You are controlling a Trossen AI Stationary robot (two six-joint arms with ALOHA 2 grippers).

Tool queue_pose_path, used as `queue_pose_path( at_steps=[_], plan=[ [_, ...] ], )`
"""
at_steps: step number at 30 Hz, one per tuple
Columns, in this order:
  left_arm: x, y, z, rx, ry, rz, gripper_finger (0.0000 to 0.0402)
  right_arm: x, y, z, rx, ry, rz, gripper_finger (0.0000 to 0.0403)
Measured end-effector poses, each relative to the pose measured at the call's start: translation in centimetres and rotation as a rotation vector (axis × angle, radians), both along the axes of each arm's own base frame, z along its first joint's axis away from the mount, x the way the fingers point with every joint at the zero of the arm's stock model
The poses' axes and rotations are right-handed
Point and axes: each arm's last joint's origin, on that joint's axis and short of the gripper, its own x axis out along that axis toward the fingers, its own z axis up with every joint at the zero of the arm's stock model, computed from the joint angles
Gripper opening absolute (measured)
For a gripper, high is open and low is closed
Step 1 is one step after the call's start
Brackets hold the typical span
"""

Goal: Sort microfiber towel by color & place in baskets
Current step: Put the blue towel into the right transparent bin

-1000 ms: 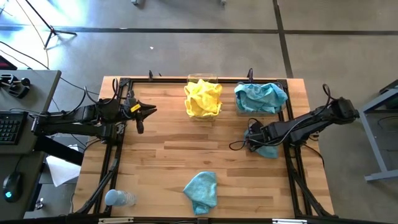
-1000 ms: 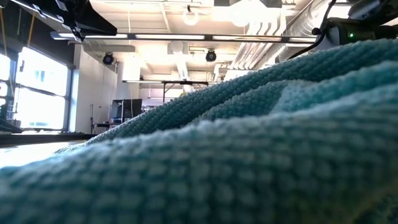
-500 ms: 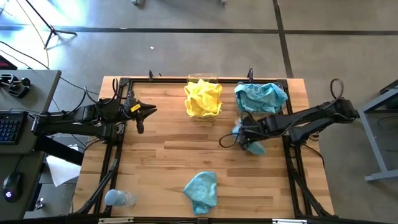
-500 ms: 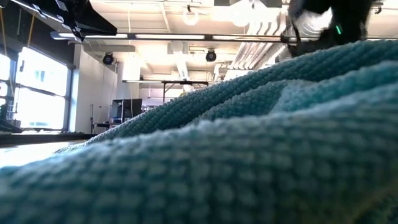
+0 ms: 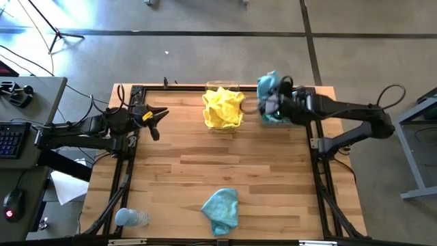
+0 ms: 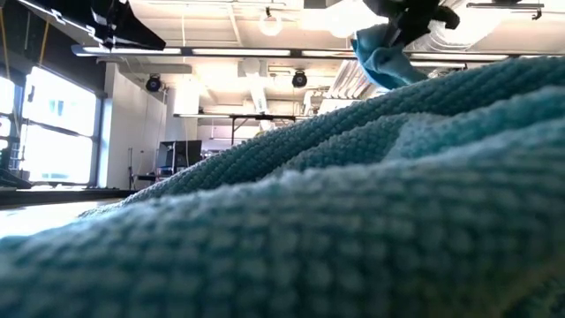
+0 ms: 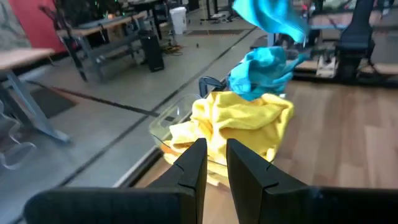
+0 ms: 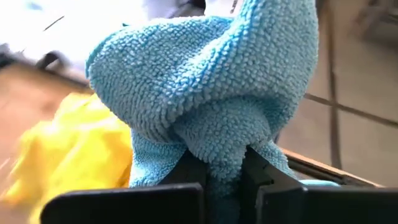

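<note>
Right gripper clamped on a teal towel above the far-right basket

The left gripper [image 5: 158, 116] waited over the table's left side, its fingers [image 7: 193, 165] a narrow gap apart and holding nothing. Just right of it, yellow towels [image 5: 223, 108] filled a clear basket [image 7: 163, 118] at the far edge. The right gripper [image 5: 272, 104] was pinched shut on a teal towel [image 8: 205, 81], lifted over the teal pile [image 7: 261, 71]. Another teal towel [image 5: 220, 209] lay at the near edge; a pale bottle [image 5: 130, 218] lay near-left. No writing was legible.
</note>
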Motion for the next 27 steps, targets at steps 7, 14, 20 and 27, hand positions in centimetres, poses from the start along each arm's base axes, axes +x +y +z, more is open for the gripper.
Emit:
queue_pose_path(
  at_steps=[7,14,20,27],
  plan=[
    [-0.1,0.2,0.1,0.109,0.057,0.044,0.0050,0.3,-4.6,-2.2,-0.009,-0.067,-0.213,0.0020],
    [-0.6,0.6,0.8,0.198,0.048,0.164,0.0050,0.3,-6.1,-8.4,0.063,-0.098,-0.308,0.0020],
    [-1.2,1.1,1.3,0.234,0.027,0.204,0.0050,-0.5,-5.5,-12.0,0.253,-0.081,-0.289,0.0020],
    [-1.7,1.5,1.6,0.278,0.034,0.246,0.0050,-1.5,-5.8,-13.7,0.421,-0.123,-0.354,0.0020]
  ],
)
